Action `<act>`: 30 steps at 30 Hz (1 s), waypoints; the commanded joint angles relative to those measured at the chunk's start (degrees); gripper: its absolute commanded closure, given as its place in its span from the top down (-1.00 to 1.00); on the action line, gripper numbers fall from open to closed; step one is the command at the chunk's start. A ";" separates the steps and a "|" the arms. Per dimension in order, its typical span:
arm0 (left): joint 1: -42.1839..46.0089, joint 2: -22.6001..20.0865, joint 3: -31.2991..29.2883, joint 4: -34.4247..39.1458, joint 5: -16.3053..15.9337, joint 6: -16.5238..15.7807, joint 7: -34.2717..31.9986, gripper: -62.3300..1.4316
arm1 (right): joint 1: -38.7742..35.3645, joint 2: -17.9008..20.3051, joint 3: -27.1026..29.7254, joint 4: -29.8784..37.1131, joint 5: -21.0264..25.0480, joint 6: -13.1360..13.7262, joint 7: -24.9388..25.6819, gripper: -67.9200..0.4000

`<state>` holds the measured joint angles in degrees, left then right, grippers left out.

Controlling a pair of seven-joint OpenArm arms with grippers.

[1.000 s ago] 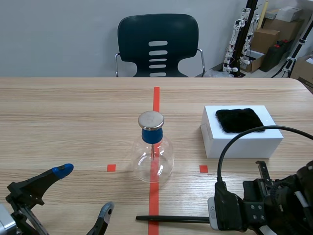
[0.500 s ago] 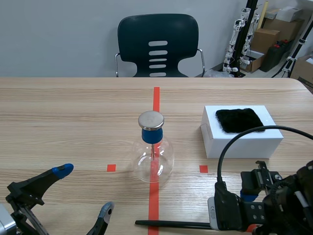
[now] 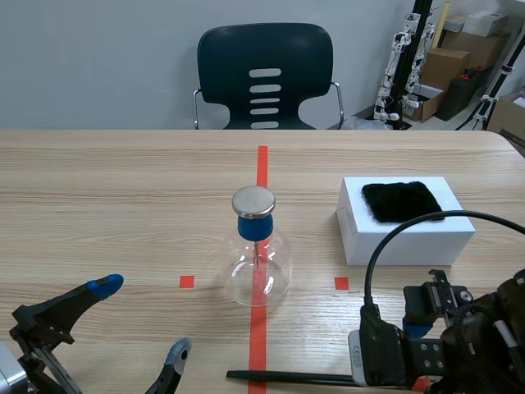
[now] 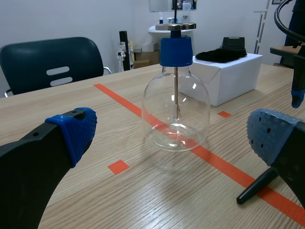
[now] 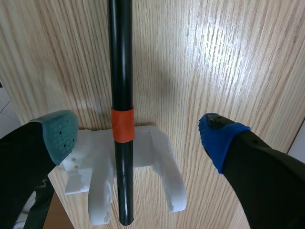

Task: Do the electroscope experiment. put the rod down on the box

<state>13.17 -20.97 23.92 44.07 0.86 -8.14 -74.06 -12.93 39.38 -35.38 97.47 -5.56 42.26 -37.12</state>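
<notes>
The scene view looks from between the arms, high, along the table (image 3: 123,180) toward a chair (image 3: 264,74). The left wrist view sits low, facing the flask (image 4: 176,114) and white box (image 4: 231,76), both shared with it. The right wrist view stares straight down, close on the rod (image 5: 121,71)

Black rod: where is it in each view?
Scene: rod flat on the table, robot side of the flask, across the centre tape.
Left wrist: only its tip, beside one of that arm's fingers.
Right wrist: rod between that arm's open fingers, ungripped.
Shared landmark: flask, scene and left wrist only.
</notes>
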 commanded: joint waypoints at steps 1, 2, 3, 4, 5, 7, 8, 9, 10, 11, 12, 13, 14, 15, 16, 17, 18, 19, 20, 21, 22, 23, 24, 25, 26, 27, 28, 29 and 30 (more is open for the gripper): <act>0.13 -0.02 -0.15 0.81 -0.24 -0.09 -1.16 1.00 | 0.55 0.15 -0.07 0.55 -0.02 0.02 0.22 0.70; 0.13 -0.02 -0.15 0.81 -0.24 -0.09 -1.16 1.00 | 0.55 0.15 -0.07 0.55 -0.02 0.02 0.22 0.77; 0.13 -0.02 -0.15 0.81 -0.24 -0.09 -1.16 1.00 | 0.55 0.15 -0.07 0.55 -0.02 0.02 0.22 0.82; 0.13 -0.02 -0.15 0.81 -0.24 -0.09 -1.16 1.00 | 0.55 0.15 -0.07 0.55 -0.02 0.02 0.22 0.85; 0.13 -0.02 -0.15 0.81 -0.24 -0.09 -1.16 1.00 | 0.55 0.15 -0.07 0.55 -0.02 0.02 0.22 0.86; 0.13 -0.02 -0.15 0.81 -0.24 -0.09 -1.16 1.00 | 0.55 0.15 -0.07 0.55 -0.02 0.02 0.22 0.89; 0.13 -0.02 -0.15 0.81 -0.24 -0.09 -1.16 1.00 | 0.55 0.15 -0.07 0.55 -0.02 0.02 0.22 0.91; 0.13 -0.02 -0.15 0.81 -0.24 -0.09 -1.16 1.00 | 0.55 0.15 -0.07 0.55 -0.02 0.02 0.22 0.94; 0.13 -0.02 -0.15 0.81 -0.24 -0.09 -1.16 1.00 | 0.55 0.15 -0.07 0.55 -0.02 0.02 0.22 0.97; 0.13 -0.02 -0.15 0.81 -0.24 -0.09 -1.16 1.00 | 0.55 0.15 -0.07 0.55 -0.02 0.02 0.22 1.00; 0.13 -0.02 -0.15 0.81 -0.24 -0.09 -1.16 1.00 | 0.55 0.15 -0.07 0.55 -0.02 0.02 0.22 1.00; 0.13 -0.02 -0.15 0.81 -0.24 -0.09 -1.16 1.00 | 0.55 0.15 -0.07 0.55 -0.04 0.02 0.22 1.00; 0.13 -0.02 -0.15 0.81 -0.24 -0.09 -1.16 1.00 | 0.55 0.15 -0.07 0.55 -0.04 0.02 0.22 1.00; 0.13 -0.02 -0.15 0.81 -0.24 -0.09 -1.16 1.00 | 0.55 0.15 -0.07 0.55 -0.17 0.02 0.22 1.00; 0.13 -0.02 -0.15 0.81 -0.24 -0.09 -1.16 1.00 | 0.55 0.15 -0.07 0.55 -0.26 0.02 0.22 1.00; 0.13 -0.02 -0.15 0.81 -0.24 -0.09 -1.16 1.00 | 0.55 0.15 -0.07 0.55 -0.26 0.02 0.22 1.00; 0.13 -0.02 -0.15 0.81 -0.24 -0.09 -1.16 1.00 | 0.52 0.15 -0.07 0.55 -0.33 0.02 0.20 1.00; 0.13 -0.02 -0.15 0.81 -0.24 -0.09 -1.16 1.00 | 0.50 0.15 -0.07 0.55 -0.44 0.02 0.20 1.00; 0.13 -0.02 -0.15 0.81 -0.24 -0.09 -1.16 1.00 | 0.50 0.15 -0.07 0.55 -0.44 0.02 0.17 1.00; 0.13 -0.02 -0.15 0.81 -0.24 -0.09 -1.16 1.00 | 0.55 0.15 -0.04 0.55 -0.46 0.02 0.13 1.00; 0.13 -0.02 -0.15 0.81 -0.24 -0.09 -1.16 1.00 | 0.55 0.15 -0.04 0.55 -0.48 0.02 -0.02 1.00; 0.13 -0.02 -0.15 0.81 -0.24 -0.09 -1.16 1.00 | 0.55 0.15 -0.04 0.55 -0.48 0.02 -0.02 1.00; 0.13 -0.02 -0.15 0.81 -0.24 -0.09 -1.16 1.00 | 0.55 0.15 -0.04 0.55 -0.48 0.02 0.00 1.00; 0.13 -0.02 -0.15 0.81 -0.24 -0.09 -1.16 1.00 | 0.55 0.15 -0.04 0.55 -0.48 0.02 0.00 1.00; 0.13 -0.02 -0.15 0.81 -0.24 -0.09 -1.16 1.00 | 0.55 0.15 -0.04 0.55 -0.48 0.02 0.00 1.00; 0.13 -0.02 -0.15 0.81 -0.24 -0.09 -1.16 1.00 | 0.55 0.15 -0.04 0.55 -0.48 0.02 -0.02 1.00; 0.13 -0.02 -0.15 0.81 -0.24 -0.09 -1.16 1.00 | 0.55 0.15 -0.04 0.55 -0.48 0.02 -0.02 1.00; 0.13 -0.02 -0.15 0.81 -0.24 -0.09 -1.16 1.00 | 0.55 0.15 -0.04 0.55 -0.48 0.02 -0.02 1.00; 0.13 -0.02 -0.15 0.81 -0.24 -0.09 -1.16 1.00 | 0.55 0.15 -0.04 0.55 -0.48 0.02 -0.02 1.00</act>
<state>13.17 -20.97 23.92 44.07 0.86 -8.14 -74.06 -12.93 39.38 -35.38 97.47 -5.85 42.26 -37.15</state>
